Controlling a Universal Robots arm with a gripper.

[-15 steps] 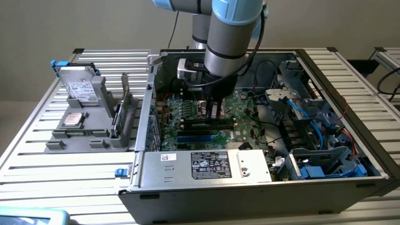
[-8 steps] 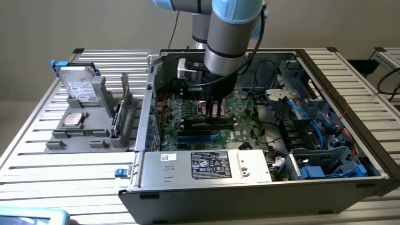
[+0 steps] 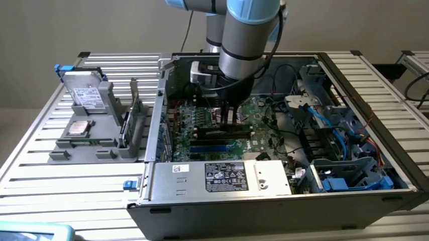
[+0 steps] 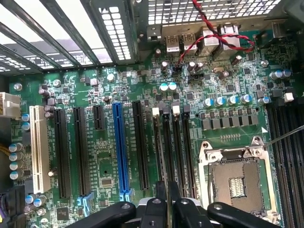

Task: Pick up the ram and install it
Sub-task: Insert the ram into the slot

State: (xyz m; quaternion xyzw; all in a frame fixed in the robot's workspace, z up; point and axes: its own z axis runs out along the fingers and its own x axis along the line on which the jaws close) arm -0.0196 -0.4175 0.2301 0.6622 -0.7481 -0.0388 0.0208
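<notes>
Arm reaches down inside the computer case, fingers pinched almost together right above the black memory slots on the motherboard. The ram? It's between them.

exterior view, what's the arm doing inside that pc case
The robot arm reaches down into the open computer case, with its claw over the black memory slots on the motherboard. The jaws stand nearly together. The ram is between them.
</notes>
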